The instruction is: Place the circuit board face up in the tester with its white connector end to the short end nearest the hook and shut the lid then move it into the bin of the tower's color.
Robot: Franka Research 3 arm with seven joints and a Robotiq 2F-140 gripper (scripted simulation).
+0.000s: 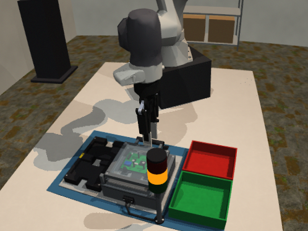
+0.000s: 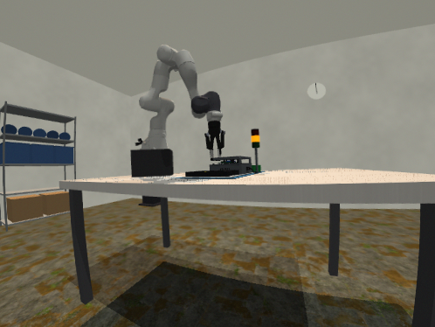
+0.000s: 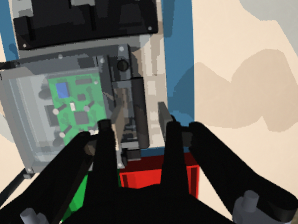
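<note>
The green circuit board (image 1: 134,161) (image 3: 69,103) lies face up in the grey tester (image 1: 124,189) (image 2: 231,164) under the shut clear lid (image 1: 109,173). The lid's dark handle (image 1: 150,142) (image 3: 139,112) runs along the tester's far edge. My gripper (image 1: 149,136) (image 2: 215,153) (image 3: 141,113) hangs just above that handle with its fingers a little apart, one on each side, holding nothing. The signal tower (image 1: 157,173) (image 2: 255,139) beside the tester glows amber. The black tray (image 1: 72,176) (image 3: 113,23) left of the tester has both pockets empty.
A red bin (image 1: 210,160) (image 3: 143,179) and a green bin (image 1: 201,197) stand right of the tester, both empty. All stand on a blue mat (image 1: 59,188) (image 3: 174,30). The robot's black base (image 1: 185,80) is behind.
</note>
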